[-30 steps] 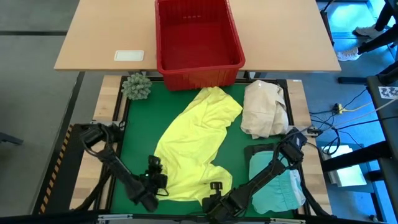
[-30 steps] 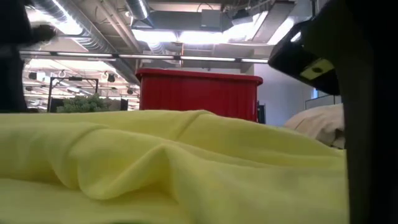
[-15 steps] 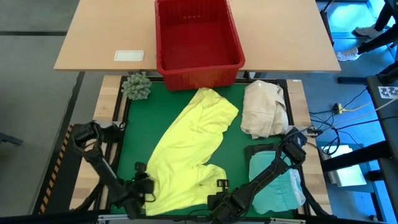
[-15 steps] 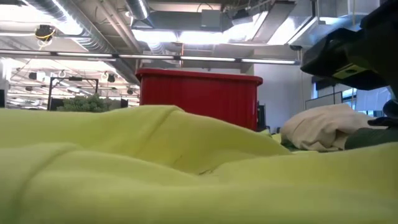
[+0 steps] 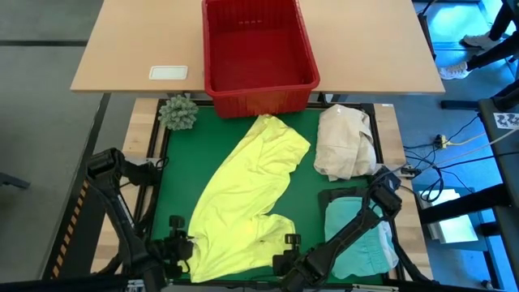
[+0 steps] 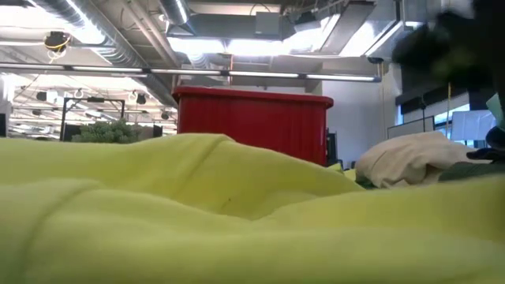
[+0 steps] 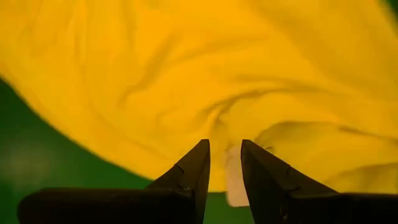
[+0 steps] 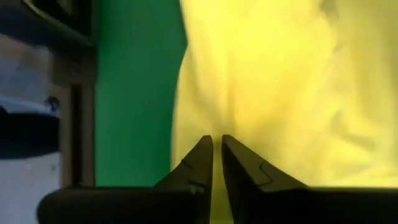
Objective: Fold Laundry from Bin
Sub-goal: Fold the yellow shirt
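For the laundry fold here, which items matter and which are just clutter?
Part of the job:
- yellow shirt, gripped at its near edge by the right hand
- turquoise garment
- red bin

Lying about:
- cream cloth bundle
- green spiky ball
- white card

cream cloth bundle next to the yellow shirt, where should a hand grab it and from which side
Probably the cream cloth bundle is best taken from above at its near, lower lobe, where the folds bunch into a thick ridge easy to pinch. It lies crumpled on the green mat, right of the yellow shirt and just beyond the turquoise garment, so the right hand is the closer one, though it is now shut on the shirt.
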### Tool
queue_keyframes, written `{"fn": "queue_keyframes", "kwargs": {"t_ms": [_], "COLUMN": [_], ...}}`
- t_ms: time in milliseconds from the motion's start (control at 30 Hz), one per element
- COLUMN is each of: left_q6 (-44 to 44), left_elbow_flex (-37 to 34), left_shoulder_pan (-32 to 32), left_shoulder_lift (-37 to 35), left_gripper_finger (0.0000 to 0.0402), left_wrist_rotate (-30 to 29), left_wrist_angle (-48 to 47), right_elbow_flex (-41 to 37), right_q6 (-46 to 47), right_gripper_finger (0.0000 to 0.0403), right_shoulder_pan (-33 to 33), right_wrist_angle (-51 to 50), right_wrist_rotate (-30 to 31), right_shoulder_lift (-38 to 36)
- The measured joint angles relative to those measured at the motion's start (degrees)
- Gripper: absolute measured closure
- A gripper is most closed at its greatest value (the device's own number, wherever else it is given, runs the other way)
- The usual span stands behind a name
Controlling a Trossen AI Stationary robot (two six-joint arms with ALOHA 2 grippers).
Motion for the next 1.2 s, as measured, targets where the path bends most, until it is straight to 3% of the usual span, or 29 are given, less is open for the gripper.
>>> {"fn": "queue_keyframes", "kwargs": {"t_ms": [200,533,633,833,967,1200], "left_q6": [7.42,10.09,10.12,10.15,10.14,15.49], "left_elbow_flex": [3.51,3.3,3.3,3.28,3.27,3.27], "left_shoulder_pan": [-1.18,-2.25,-2.04,-1.62,-1.55,-1.7], "left_shoulder_lift": [-0.01,0.5,1.57,5.0,5.42,5.4], "left_gripper_finger": [0.0315,0.0314,0.0313,0.0275,0.0243,0.0212], "left_wrist_rotate": [4.89,14.89,15.42,19.9,24.32,26.11], "left_wrist_angle": [3.12,12.49,14.75,16.6,13.77,4.75], "right_elbow_flex": [0.64,0.36,0.35,0.35,0.35,0.35], "right_q6": [-1.63,-1.69,-1.72,-1.73,-1.74,-1.71], "right_gripper_finger": [0.0345,0.0195,0.0165,0.0157,0.0167,0.017], "right_shoulder_pan": [1.19,1.89,1.82,1.76,1.76,1.76], "right_wrist_angle": [2.02,5.11,4.07,1.53,1.57,1.59], "right_wrist_rotate": [2.82,2.99,3.33,4.76,4.9,6.28], "right_shoulder_lift": [-2.03,-1.27,-1.27,-1.27,-1.27,-1.27]}}
